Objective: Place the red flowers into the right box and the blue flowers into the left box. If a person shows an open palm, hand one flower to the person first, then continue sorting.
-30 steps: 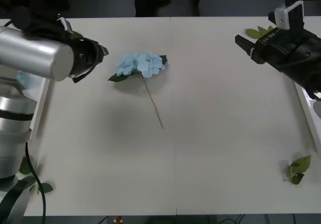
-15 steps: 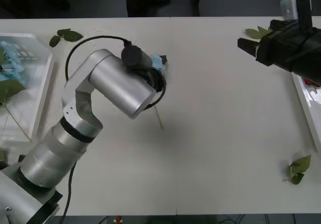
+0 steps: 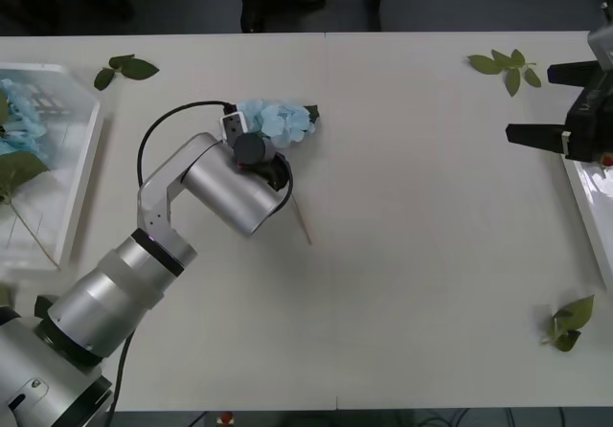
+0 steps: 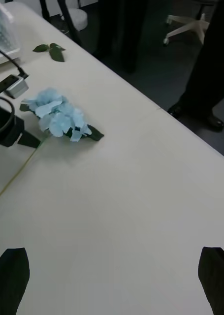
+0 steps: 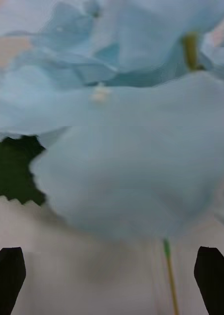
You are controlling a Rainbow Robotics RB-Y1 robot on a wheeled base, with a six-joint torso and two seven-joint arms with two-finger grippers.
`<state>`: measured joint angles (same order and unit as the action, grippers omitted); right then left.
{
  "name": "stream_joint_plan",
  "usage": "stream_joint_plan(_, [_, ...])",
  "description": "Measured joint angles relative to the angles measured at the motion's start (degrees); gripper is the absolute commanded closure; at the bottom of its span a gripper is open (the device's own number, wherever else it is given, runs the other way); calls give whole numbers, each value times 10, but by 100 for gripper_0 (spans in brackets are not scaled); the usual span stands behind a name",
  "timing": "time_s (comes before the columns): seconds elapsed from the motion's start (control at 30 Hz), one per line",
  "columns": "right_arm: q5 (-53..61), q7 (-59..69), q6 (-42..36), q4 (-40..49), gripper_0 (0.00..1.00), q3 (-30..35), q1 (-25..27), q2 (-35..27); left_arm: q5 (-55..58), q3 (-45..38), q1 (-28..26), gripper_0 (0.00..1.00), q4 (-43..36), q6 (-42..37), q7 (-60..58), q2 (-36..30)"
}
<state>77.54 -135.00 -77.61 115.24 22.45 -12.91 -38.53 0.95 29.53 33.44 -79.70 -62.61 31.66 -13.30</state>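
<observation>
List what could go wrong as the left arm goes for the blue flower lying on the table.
1. The left gripper has its fingers open beside the thin green stem, under the pale blue hydrangea cluster; closing may miss the stem or pinch petals.
2. The translucent white bin already holds blue flowers, so another long stem may snag on them.
3. The right gripper, open, waits near the shallow white tray.

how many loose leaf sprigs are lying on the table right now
3: one sprig at the far left, one at the far right, one near the right front corner. More may be hidden.

No text or label can be read.
</observation>
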Motion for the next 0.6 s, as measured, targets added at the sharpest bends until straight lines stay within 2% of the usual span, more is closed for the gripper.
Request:
stream_joint_plan(0.2, [67, -193, -96, -72, 0, 40, -34, 0, -4, -10, 16, 0, 59, 39, 8, 0])
stream_joint_plan(0.37, [100, -198, -157, -128, 0, 60, -51, -12, -4, -9, 41, 0, 88, 56, 11, 0])
stream_joint_plan(0.6, [125, -198, -190, -173, 0, 65, -51, -71, 11, -9, 72, 0, 96, 56, 11, 0])
